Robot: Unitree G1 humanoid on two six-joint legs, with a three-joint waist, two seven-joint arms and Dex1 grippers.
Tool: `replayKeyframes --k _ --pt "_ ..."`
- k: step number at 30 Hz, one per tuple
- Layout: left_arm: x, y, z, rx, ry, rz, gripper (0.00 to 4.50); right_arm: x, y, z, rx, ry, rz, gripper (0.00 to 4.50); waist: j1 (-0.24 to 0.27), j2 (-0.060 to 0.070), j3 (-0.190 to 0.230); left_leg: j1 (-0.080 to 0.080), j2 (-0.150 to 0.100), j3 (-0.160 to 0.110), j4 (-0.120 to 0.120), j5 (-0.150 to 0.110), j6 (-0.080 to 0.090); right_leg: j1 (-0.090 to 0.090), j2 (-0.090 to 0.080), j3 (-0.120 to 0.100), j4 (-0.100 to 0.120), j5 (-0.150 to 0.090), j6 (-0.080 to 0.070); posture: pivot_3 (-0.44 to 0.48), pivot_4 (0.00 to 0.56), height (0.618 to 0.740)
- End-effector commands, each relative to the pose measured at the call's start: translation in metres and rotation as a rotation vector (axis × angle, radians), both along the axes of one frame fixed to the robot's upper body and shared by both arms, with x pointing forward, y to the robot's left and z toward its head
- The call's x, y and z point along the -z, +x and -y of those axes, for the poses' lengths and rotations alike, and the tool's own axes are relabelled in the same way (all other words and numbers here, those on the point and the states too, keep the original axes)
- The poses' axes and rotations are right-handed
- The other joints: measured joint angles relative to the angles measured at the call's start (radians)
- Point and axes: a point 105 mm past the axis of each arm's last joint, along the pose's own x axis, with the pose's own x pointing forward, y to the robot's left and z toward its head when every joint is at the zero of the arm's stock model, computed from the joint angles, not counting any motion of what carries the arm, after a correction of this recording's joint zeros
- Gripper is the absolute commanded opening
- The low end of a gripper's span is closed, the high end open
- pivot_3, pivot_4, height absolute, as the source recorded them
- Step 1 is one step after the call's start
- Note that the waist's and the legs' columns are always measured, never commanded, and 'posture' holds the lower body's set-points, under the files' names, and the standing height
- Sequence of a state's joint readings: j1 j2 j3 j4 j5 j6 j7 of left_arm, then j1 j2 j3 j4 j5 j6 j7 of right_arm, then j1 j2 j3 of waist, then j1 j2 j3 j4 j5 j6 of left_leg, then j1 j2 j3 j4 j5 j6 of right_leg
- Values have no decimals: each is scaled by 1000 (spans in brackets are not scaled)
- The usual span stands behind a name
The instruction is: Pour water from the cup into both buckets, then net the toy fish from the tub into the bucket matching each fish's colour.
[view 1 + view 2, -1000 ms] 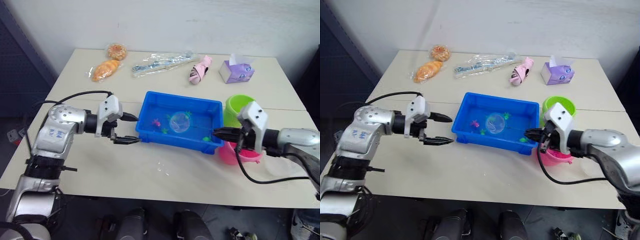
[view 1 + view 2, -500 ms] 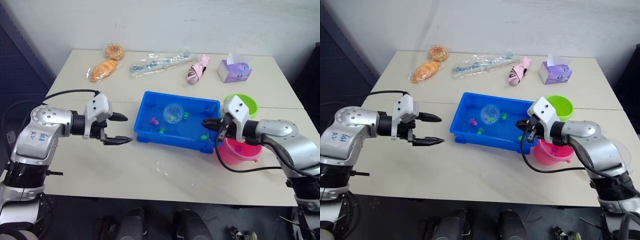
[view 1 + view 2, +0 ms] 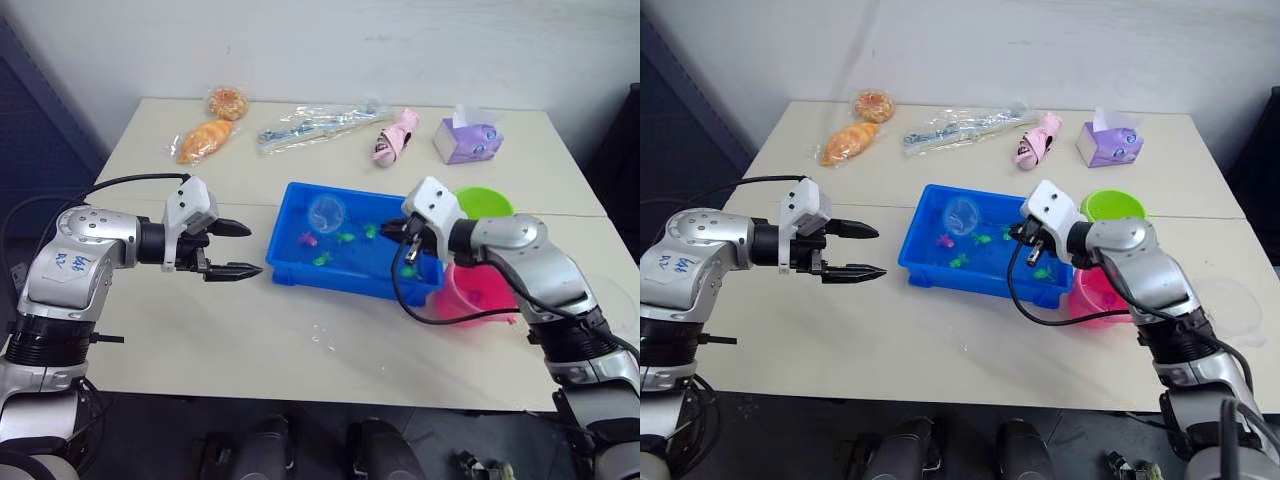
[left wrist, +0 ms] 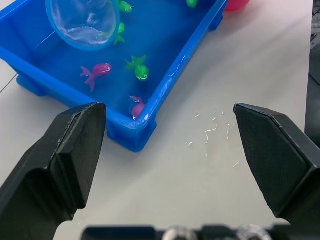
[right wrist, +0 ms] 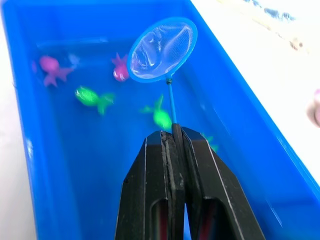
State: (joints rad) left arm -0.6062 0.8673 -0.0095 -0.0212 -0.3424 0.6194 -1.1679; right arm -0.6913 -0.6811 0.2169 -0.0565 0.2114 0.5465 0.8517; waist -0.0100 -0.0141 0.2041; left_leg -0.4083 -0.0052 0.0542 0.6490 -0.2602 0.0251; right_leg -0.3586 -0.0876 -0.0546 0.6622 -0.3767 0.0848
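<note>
Over the tub (image 3: pixel 352 283), the right gripper (image 5: pixel 172 137) clamps the net (image 5: pixel 162 48) by its stick, hoop poised above the toy fish (image 4: pixel 97 72) for a scoop. Left of the tub, the left gripper (image 3: pixel 232 250) waits spread and empty; the buckets (image 3: pixel 478 297) sit right, within reach.

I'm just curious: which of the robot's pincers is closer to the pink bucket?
Right. The right pincer hovers over the blue tub beside the pink bucket; the left pincer hangs beyond the tub's far end.

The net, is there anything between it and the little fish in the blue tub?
Nothing visible. The right pincer holds the net by its stick over the open tub; pink and green toy fish lie just around the hoop.
</note>
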Motion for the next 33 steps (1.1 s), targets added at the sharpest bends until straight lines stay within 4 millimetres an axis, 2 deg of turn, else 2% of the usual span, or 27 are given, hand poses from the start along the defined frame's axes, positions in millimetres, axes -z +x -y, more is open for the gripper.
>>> replayKeyframes --k 1,4,11,14,19,22,25,33 --pt "-2 -4 -8 -4 25 34 4374 6 -14 -15 -82 -23 -8 0 0 0 0 0 0 0 0 0 0 0 0 0 0 0 0 0 150 739" --pt "-4 -3 -7 -12 20 48 4374 15 -18 -20 -107 -54 -21 0 0 0 0 0 0 0 0 0 0 0 0 0 0 0 0 0 150 739" --pt "-6 -2 -8 -20 18 58 4374 18 -16 -10 -84 -126 14 0 0 0 0 0 0 0 0 0 0 0 0 0 -1 0 0 0 150 739" --pt "-7 -2 -8 -23 15 61 4374 14 -13 -8 -37 -26 -36 0 -1 0 0 0 0 0 0 0 0 0 0 0 -1 0 0 0 150 739" --pt "-7 -2 -10 -29 18 61 4374 9 -16 -2 -11 33 -87 0 -3 0 0 0 0 0 0 0 0 0 0 0 -1 0 0 0 150 739" --pt "-7 -1 -11 -30 19 62 4374 9 -15 3 5 13 -77 0 -3 0 0 0 0 0 0 0 0 0 0 0 -1 0 0 0 150 739" --pt "-8 0 -9 -23 21 65 4374 22 -10 14 17 -129 14 0 -3 0 0 0 0 0 0 0 0 0 0 0 -1 0 0 0 150 739" --pt "-8 4 -10 -15 37 71 4374 31 -5 -8 -55 -174 90 0 -19 0 0 0 0 1 0 0 0 -1 0 1 0 0 0 0 150 739"
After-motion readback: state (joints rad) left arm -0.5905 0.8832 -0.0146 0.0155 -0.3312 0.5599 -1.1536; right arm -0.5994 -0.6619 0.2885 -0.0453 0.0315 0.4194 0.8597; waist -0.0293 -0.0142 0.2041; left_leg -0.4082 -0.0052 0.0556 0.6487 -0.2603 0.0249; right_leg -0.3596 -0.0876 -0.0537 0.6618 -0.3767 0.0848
